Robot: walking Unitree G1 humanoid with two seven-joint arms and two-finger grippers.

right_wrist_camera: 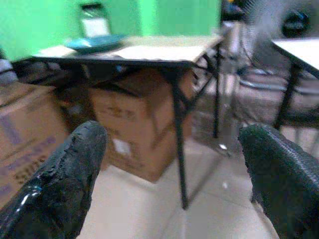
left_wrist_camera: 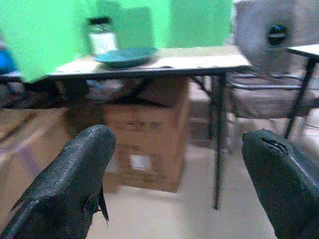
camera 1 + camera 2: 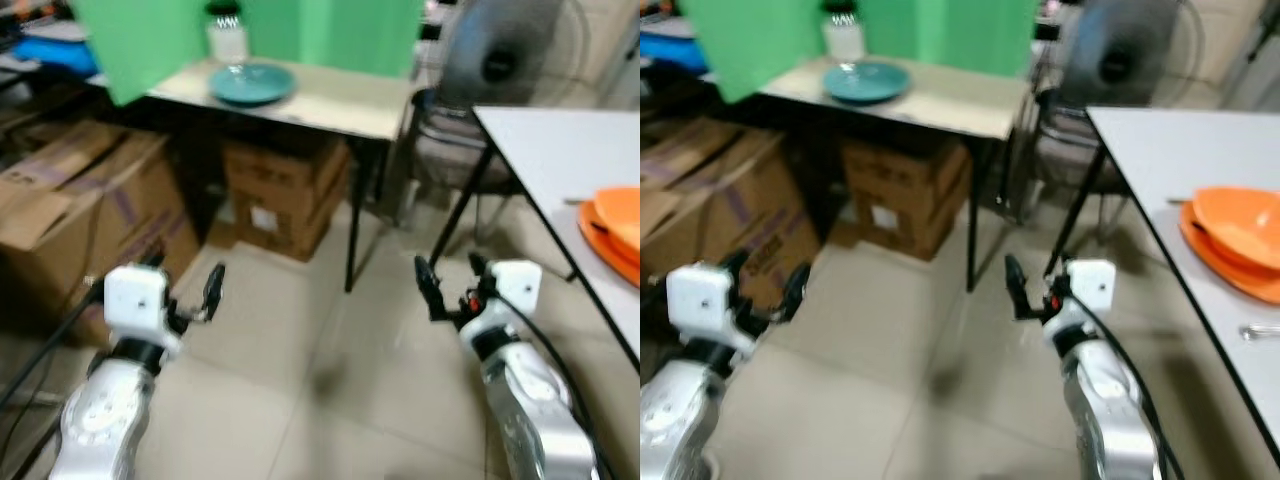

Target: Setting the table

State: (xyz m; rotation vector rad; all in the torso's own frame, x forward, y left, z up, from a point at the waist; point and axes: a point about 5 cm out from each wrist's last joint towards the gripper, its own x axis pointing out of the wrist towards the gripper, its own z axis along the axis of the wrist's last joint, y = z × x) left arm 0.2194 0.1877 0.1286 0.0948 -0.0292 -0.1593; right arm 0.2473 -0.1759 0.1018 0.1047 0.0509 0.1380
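Ahead, teal plate (image 3: pixel 252 83); both grippers empty, spread

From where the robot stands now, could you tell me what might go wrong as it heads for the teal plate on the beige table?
1. The teal plate lies close to the jar; a reaching gripper might knock the jar over.
2. The beige table has a thin black leg and cardboard boxes beneath; the robot could bump them.
3. The right gripper is close to the white table holding orange plates; a turn might clip its edge.

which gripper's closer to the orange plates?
Right. The right gripper hangs open over the floor just left of the orange plates on the white table; the left gripper, also open, is far across.
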